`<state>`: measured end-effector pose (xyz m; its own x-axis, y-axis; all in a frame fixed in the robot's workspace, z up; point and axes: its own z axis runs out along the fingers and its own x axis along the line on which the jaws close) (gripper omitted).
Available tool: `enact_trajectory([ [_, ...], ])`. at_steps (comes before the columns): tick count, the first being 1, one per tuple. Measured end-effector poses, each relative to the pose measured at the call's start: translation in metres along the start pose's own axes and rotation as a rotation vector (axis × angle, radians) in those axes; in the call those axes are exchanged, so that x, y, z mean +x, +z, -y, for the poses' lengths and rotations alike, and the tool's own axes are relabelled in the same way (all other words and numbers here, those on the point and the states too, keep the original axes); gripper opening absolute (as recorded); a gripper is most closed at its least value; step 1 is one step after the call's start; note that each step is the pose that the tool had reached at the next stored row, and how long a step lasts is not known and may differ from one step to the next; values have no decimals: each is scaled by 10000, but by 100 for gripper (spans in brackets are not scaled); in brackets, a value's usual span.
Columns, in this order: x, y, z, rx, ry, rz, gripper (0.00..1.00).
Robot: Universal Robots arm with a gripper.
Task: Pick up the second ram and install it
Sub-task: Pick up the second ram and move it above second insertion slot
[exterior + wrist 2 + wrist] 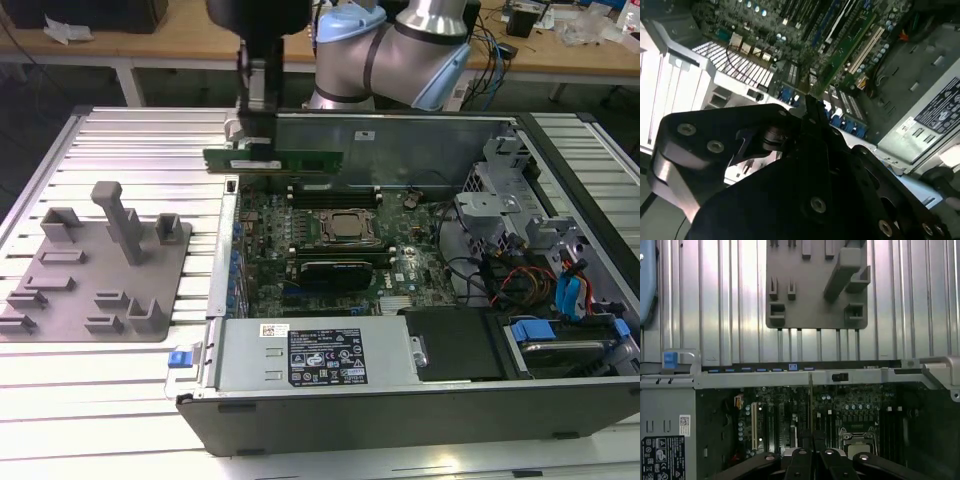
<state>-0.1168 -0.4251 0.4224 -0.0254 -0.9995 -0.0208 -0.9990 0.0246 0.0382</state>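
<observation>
Desk: ribbed metal, carrying open computer case.
Ram stick: in tool, above motherboard.
Tool: clamped on the stick.

table: ribbed bare metal, bright sheen
fixture plate: grey matt plastic
second ram: green circuit board, smooth
computer case: dull grey sheet metal
robot arm: silver metal, pale blue plastic caps
</observation>
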Motion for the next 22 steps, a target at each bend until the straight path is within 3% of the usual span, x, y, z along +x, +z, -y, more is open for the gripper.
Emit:
enact_trajectory([
  [4, -11, -8, 437, -7, 1, 0, 9],
  [6, -14, 5, 565, -11, 0, 1, 9],
  [8, -40, 47, 642, -20, 0, -1, 9],
  [14, -260, 171, 673, -27, 7, -2, 9],
  [18, -344, 334, 679, -34, 28, -7, 9],
  [22, -419, 450, 682, -39, 32, -5, 9],
])
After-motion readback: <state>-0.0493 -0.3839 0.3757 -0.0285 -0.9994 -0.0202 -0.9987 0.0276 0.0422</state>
